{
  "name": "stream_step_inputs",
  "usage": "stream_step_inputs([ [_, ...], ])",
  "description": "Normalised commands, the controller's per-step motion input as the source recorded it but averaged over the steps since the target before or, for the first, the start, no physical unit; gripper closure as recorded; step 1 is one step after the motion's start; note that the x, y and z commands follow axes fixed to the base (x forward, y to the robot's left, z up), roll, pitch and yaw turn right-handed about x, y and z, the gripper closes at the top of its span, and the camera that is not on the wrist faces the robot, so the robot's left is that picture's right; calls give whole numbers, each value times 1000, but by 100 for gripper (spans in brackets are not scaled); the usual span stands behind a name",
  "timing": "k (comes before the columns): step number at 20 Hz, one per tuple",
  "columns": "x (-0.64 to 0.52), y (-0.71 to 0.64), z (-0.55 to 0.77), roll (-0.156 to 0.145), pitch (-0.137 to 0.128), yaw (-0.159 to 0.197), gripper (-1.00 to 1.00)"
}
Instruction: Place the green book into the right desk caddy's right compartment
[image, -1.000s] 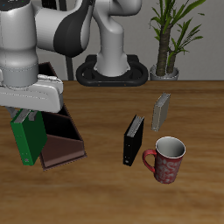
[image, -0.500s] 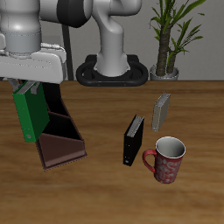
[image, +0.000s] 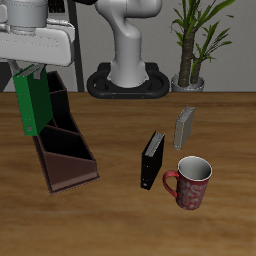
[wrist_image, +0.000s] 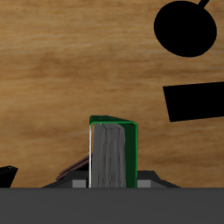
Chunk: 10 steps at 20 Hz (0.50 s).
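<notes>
Here the tool (image: 31, 72) holds the green book (image: 33, 105) upright above the right desk caddy (image: 66, 150).

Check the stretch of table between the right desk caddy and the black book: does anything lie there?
Nothing: in the exterior view only bare wood lies between the right desk caddy and the black book. The grey book and mug sit beyond it.

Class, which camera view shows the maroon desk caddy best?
The exterior view: the right desk caddy is mostly in view, with dividers and sloping walls. The wrist view shows only a sliver of it beside the green book.
</notes>
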Motion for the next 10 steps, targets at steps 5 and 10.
stream_step_inputs([
  [5, -293, -161, 189, -69, -3, -62, 100],
  [10, -589, -188, 250, -51, -22, -103, 100],
])
